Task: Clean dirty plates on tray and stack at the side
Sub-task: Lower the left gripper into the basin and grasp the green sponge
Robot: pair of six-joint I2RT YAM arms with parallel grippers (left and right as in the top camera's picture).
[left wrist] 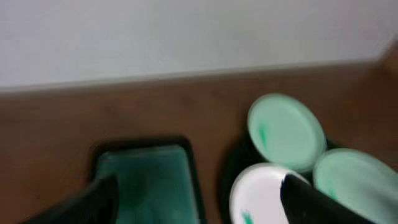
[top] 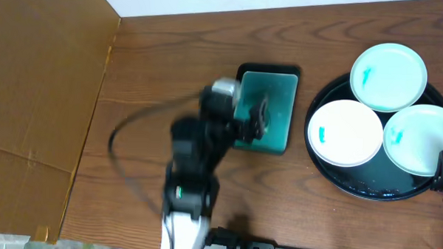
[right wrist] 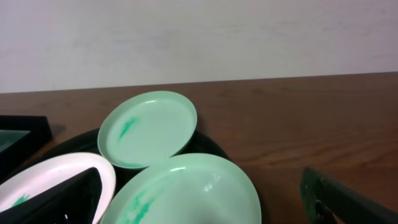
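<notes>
Though left and right jaws gape wide, neither grips the plates point(top: 344, 132).

overhead: top-down | wrists: low, facing wall point(right wrist: 199, 37) | shared: plates point(top: 344, 132), tray point(top: 367, 190)

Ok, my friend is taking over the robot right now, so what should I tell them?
Left gripper: open, empty, over the rectangular teal dish.
Right gripper: open, empty, at the edge of the black tray, facing the plates.
Plates: far plate, left plate and right plate all sit on the tray, each with a teal smear.
Done: nothing cleaned or stacked.
Left: clean all three, then stack them beside the tray.
</notes>
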